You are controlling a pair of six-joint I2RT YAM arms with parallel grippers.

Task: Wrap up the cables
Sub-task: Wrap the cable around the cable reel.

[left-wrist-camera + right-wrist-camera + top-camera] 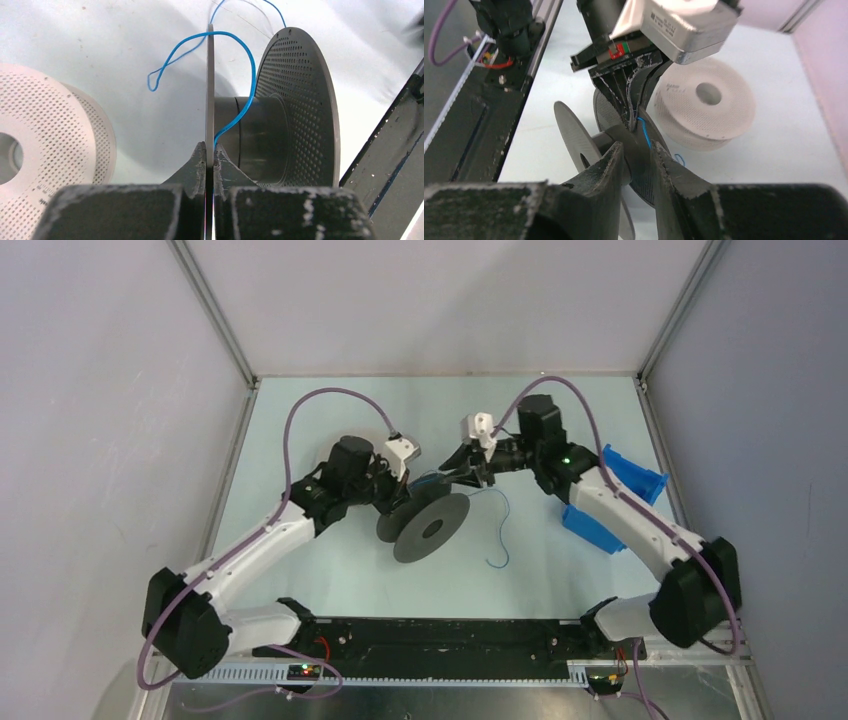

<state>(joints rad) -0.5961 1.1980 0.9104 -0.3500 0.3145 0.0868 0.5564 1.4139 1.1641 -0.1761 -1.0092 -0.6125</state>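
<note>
A thin blue cable [248, 65] loops over the near flange of a dark grey spool [295, 100] and runs down to my left gripper [210, 147]. That gripper is shut on the flange's edge, with the cable caught beside it. From above, the spool [430, 528] stands tilted at mid-table, and the cable's loose tail [503, 530] trails off to its right. My right gripper [639, 150] stands open. Its jaws are clear of the spool, and the blue cable [644, 135] runs down between them.
A white perforated spool [709, 107] lies flat on the table just behind the dark one. One blue bin sits at the right edge beside my right arm. The black base rail [430, 645] runs along the near edge.
</note>
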